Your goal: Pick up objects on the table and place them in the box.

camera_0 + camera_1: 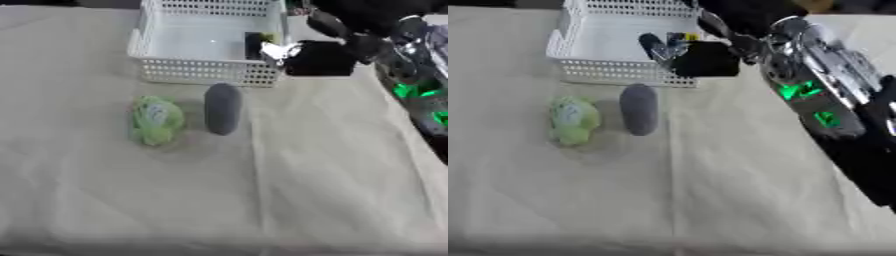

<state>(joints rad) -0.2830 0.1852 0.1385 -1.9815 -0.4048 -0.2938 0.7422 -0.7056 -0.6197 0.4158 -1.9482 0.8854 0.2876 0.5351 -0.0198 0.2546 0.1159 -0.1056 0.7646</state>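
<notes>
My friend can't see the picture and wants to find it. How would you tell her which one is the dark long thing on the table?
Find the white basket at the far side of the cloth-covered table. Just in front of its near wall lie two things side by side. The dark grey oblong object is the right one, smooth and plain, while its neighbour is a green and white bundle.

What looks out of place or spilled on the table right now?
Nothing stands out. The green object and dark grey oblong object lie side by side on the cloth before the white basket; the right hand is at its near corner.
</notes>
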